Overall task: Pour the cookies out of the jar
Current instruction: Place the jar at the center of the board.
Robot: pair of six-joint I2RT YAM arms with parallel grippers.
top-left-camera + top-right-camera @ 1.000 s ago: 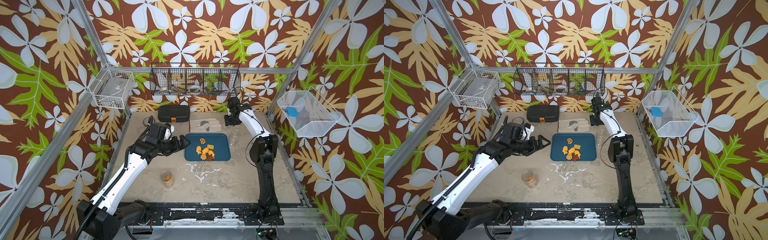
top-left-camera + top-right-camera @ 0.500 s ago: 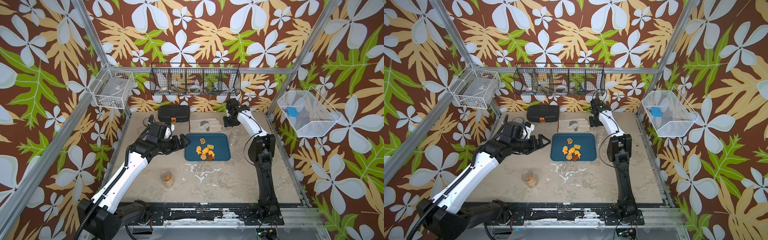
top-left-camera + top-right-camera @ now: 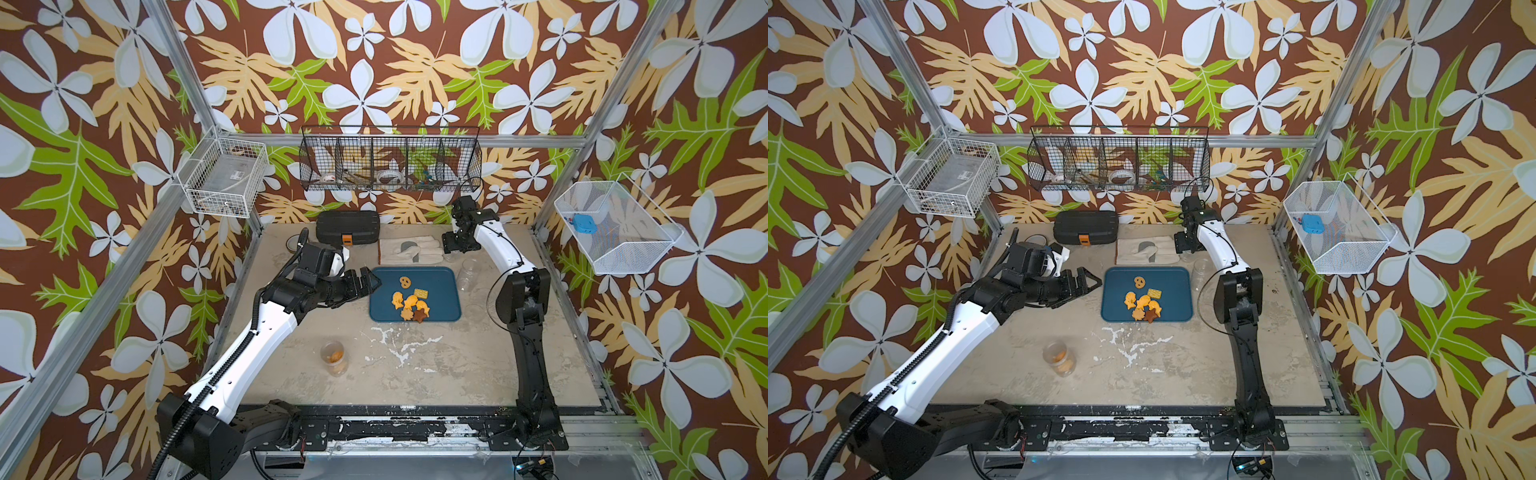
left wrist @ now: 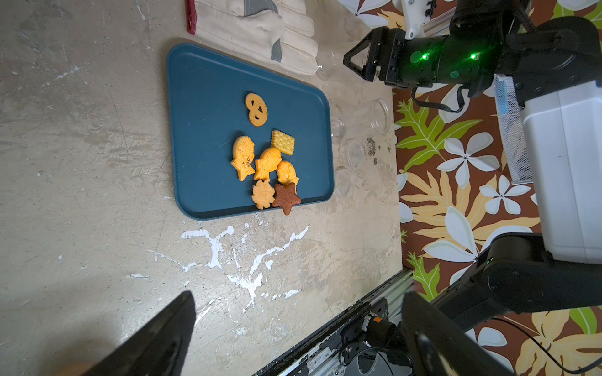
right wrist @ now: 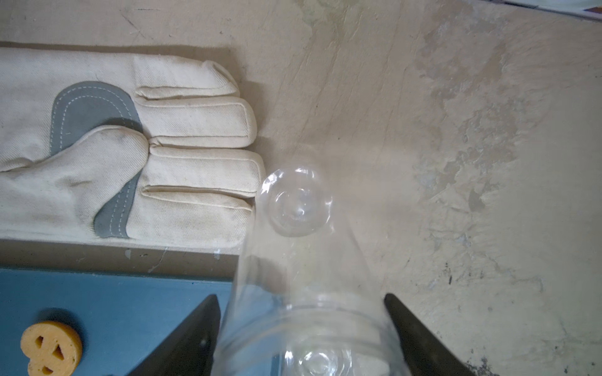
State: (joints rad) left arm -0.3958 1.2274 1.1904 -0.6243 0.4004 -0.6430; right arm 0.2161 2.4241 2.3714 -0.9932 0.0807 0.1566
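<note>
Cookies [image 3: 409, 301], 7 of them, lie on the blue tray [image 3: 442, 276], mostly bunched toward its near edge. Just right of the tray stands the clear jar [image 3: 468, 274], empty. The right gripper [image 5: 300, 295] has a finger on either side of the jar's mouth; whether it is gripping or loose, I cannot tell. The left gripper [image 4: 298, 293] hangs spread wide by the tray's left side, holding nothing.

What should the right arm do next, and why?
Probably lift the right gripper straight up off the clear jar. The jar looks empty and stands on the table beside the blue tray, the cookies lie on the tray, and the jaws seem just clear of its walls.
</note>
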